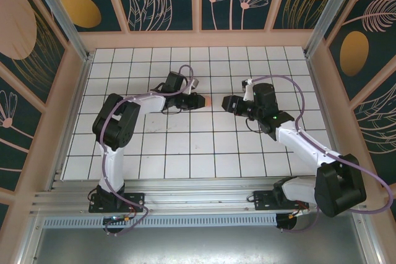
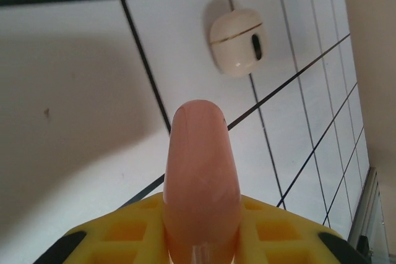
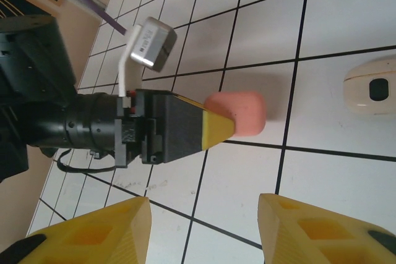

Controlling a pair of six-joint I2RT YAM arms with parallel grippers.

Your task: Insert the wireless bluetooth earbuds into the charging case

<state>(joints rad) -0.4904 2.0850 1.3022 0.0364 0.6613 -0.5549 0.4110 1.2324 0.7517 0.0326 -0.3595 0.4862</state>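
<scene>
Left gripper (image 1: pixel 199 100): closed on the salmon-pink case shell (image 2: pixel 201 177), which is pinched between the yellow fingers (image 2: pixel 111 242). The shell's rounded end is seen past the tips.
Right gripper (image 3: pixel 204 230): held spread, with nothing between its yellow fingers. It is faced toward the left gripper, near it.
Cream-white case part (image 3: pixel 371 88): laid on a white tile of the table (image 1: pixel 167 146), apart from the shell and from both grippers.
Markings: a dark slot and a thin seam line are noted on the cream-white case part.

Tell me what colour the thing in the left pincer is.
Salmon pink. The held piece shows best in the left wrist view.
</scene>
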